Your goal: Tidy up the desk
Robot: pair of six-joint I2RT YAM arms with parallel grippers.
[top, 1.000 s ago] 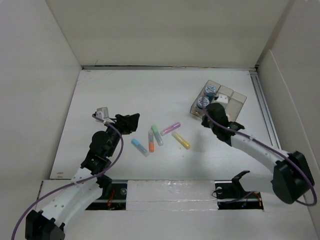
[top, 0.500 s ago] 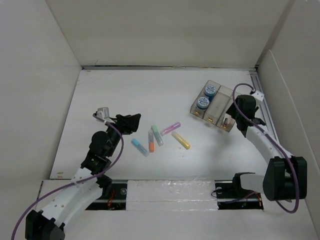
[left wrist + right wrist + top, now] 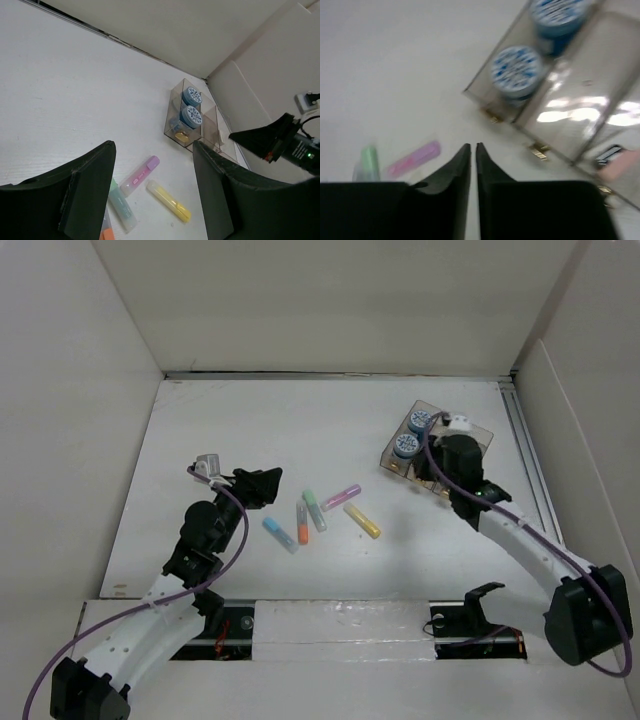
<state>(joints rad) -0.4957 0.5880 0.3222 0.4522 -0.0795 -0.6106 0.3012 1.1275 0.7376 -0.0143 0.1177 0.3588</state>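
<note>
The white desk (image 3: 240, 430) holds blue (image 3: 280, 534), orange (image 3: 302, 523), green (image 3: 315, 510), pink (image 3: 341, 497) and yellow (image 3: 362, 521) highlighters lying loose in its middle. My left gripper (image 3: 266, 485) is open and empty, just left of them. In the left wrist view its jaws (image 3: 154, 145) frame the pink (image 3: 140, 175) and yellow (image 3: 167, 201) highlighters. My right gripper (image 3: 436, 476) is shut and empty, hanging over the near edge of the clear tray (image 3: 478, 432). In the right wrist view its tips (image 3: 473, 146) sit just before the tray's corner.
The tray (image 3: 560, 150) holds two blue-lidded tubs (image 3: 421, 421) (image 3: 405, 445) in its left compartment and a small pinkish object (image 3: 622, 164) in another. White walls border the desk on the left, back and right. A rail (image 3: 528, 465) runs along the right edge.
My right arm swung out to the right of the tray and has come back over the tray's near side. The left arm and the highlighters have not moved.
</note>
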